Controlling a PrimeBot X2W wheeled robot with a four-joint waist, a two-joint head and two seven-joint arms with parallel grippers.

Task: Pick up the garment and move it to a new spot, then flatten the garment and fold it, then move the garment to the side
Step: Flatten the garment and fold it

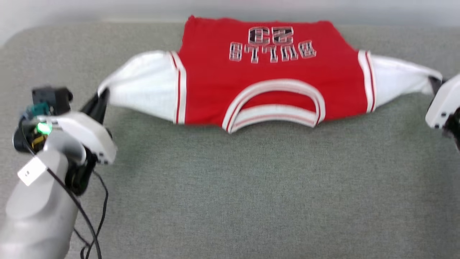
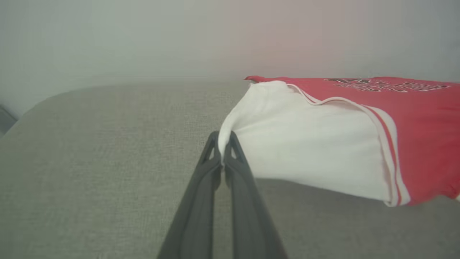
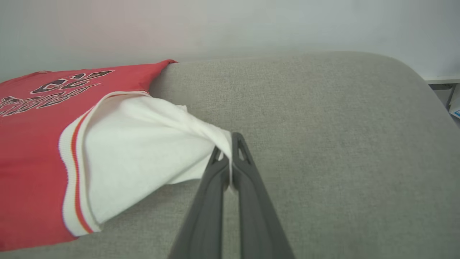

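The garment (image 1: 266,75), a red jersey with white sleeves, is stretched out over the far part of the grey surface, lettering side up and collar toward me. My left gripper (image 1: 102,95) is shut on the tip of its left white sleeve (image 2: 302,151), and the cloth is pinched between the dark fingers (image 2: 223,145). My right gripper (image 1: 435,83) is shut on the tip of the other white sleeve (image 3: 143,158), with cloth caught between its fingers (image 3: 227,147). Both sleeves are pulled outward and held slightly off the surface. The jersey's hem lies at the far edge.
The grey fabric surface (image 1: 251,187) spreads wide in front of the garment. Its far edge meets a pale wall (image 1: 107,9). A black cable (image 1: 97,223) hangs from my left forearm at the lower left.
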